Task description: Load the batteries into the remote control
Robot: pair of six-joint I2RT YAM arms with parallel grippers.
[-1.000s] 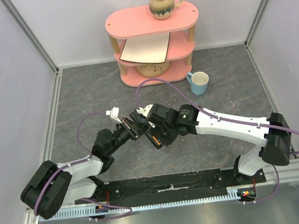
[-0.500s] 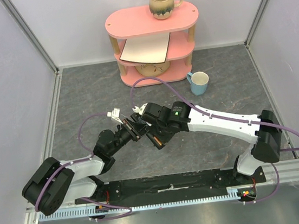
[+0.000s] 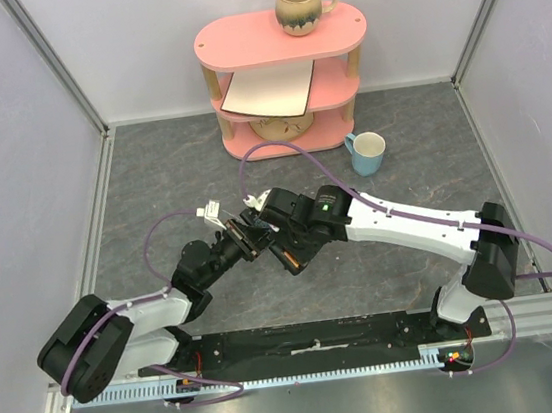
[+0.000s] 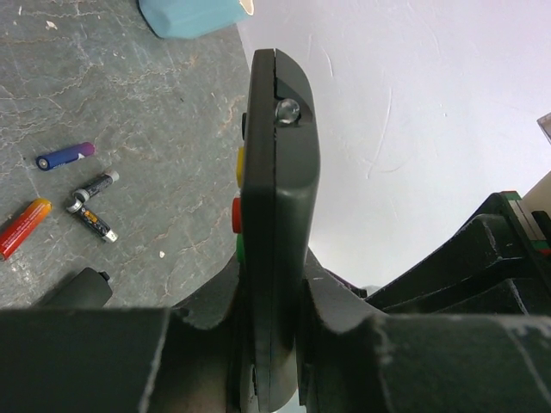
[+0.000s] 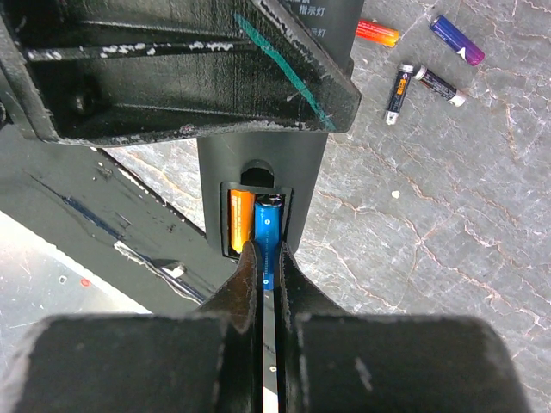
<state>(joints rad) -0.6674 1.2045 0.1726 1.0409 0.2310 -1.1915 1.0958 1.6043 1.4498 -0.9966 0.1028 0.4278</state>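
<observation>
Right fingers (image 5: 241, 284) shifted left, clenched, tips touching blue battery (image 5: 267, 225); left fingers (image 4: 211, 297) grasp remote (image 4: 275, 172).

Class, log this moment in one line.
left claw: shut on remote control | right claw: shut, at blue battery | orange battery: in remote control

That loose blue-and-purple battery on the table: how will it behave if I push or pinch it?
The blue-and-purple battery is a smooth cylinder lying on its side on the flat table, so a sideways push would probably roll it, perhaps into the dark batteries nearby. It looks rigid, so pinching shouldn't deform it, though its glossy casing might slip.
</observation>
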